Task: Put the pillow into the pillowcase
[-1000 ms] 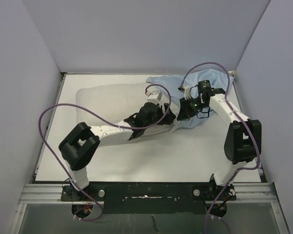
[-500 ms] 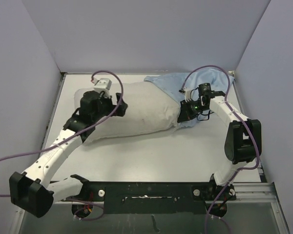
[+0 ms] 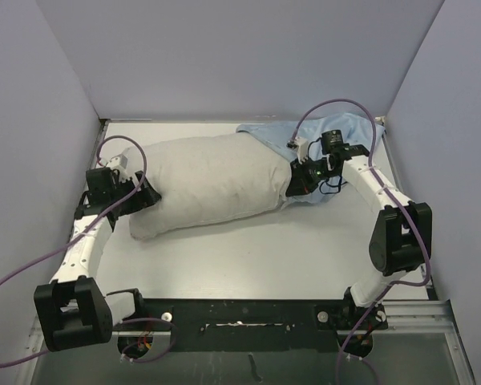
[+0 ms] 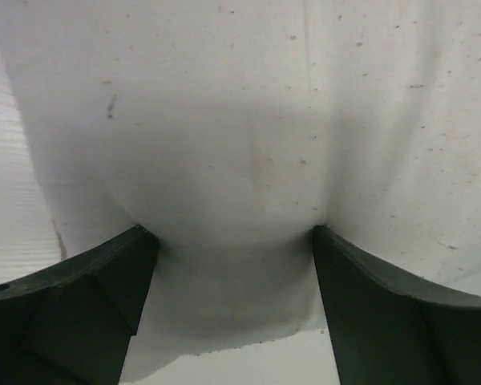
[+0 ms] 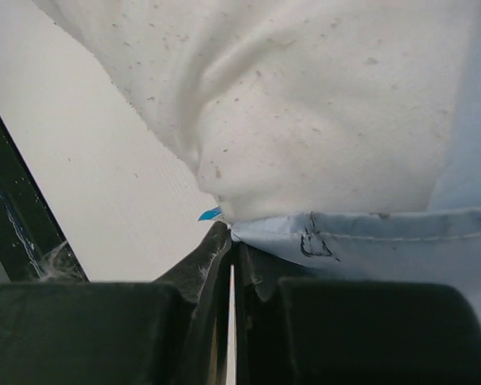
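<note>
The off-white pillow point(image 3: 212, 180) lies lengthwise across the table, its right end resting on the light blue pillowcase point(image 3: 345, 128) at the back right. My left gripper point(image 3: 147, 198) is at the pillow's left end. In the left wrist view its jaws point(image 4: 234, 241) stand wide open, and the pillow point(image 4: 248, 120) bulges between the fingertips point(image 4: 88, 297). My right gripper point(image 3: 293, 186) is shut on the pillowcase's lower hem point(image 5: 361, 241), pinched right below the pillow's right end point(image 5: 321, 104).
Grey walls close in the white table point(image 3: 248, 257) on the left, back and right. Purple cables point(image 3: 341, 104) loop over both arms. A black rail point(image 3: 240, 313) with the arm bases runs along the near edge.
My left arm swung from the pillow's middle out to its left end, and its jaws stayed wide open. The right gripper stayed shut on the hem and shifted slightly.
</note>
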Motion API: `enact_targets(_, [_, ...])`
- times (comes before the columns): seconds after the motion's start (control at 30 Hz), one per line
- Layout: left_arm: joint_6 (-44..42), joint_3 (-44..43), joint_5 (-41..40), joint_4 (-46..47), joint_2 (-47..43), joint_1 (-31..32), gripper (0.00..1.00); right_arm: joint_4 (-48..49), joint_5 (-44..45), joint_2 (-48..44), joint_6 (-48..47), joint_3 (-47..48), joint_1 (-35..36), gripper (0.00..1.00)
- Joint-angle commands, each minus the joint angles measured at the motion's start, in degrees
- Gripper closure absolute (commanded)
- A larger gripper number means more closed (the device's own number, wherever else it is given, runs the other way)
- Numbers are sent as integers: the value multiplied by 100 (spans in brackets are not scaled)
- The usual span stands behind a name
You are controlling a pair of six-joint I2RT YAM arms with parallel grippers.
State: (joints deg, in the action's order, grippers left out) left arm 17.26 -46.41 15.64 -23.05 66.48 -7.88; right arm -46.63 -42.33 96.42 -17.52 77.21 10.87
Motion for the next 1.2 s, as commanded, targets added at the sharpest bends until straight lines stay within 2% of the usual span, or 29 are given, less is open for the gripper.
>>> enact_targets(0.0, [8,346,2019,1211,75,65,44,-43,-289,-389,-223,544,221,100])
enact_targets(0.03, [77,392,2183,1441,35,86,62,-122,-209,-352,-264,669,306,100])
enact_targets(0.1, [115,433,2541,1754,-127,212,77,-227,-136,-244,-311,964,472,100])
enact_targets(0.17, [116,482,2596,2003,-376,487,88,-333,-141,-73,-314,1396,605,100])
enact_targets(0.27, [241,558,2519,2325,-732,959,95,-492,-324,120,-371,1861,839,100])
enact_targets(0.4, [547,653,2402,2524,-1040,1280,97,-657,-604,146,-676,1931,1136,100])
enact_targets(0.57, [724,901,2270,2701,-1407,1315,98,-594,728,311,-749,1287,1099,100])
enact_targets(0.7, [597,990,2237,2463,-1570,1314,98,-911,237,111,-1081,812,721,100])
enact_targets(0.87, [621,1169,2510,2616,-1670,1336,99,-1054,-90,-626,-1773,290,965,97])
enact_targets(1.0, [536,1375,2750,2914,-1796,1499,99,-1238,-292,-611,-1934,392,1106,98])
enact_targets(1.07, [323,1441,2716,2743,-1890,1560,99,-1251,-314,-567,-1905,470,1093,96])
enact_targets(1.17, [72,1512,2417,2304,-2095,1561,99,-1393,-410,-573,-2096,623,1043,89])
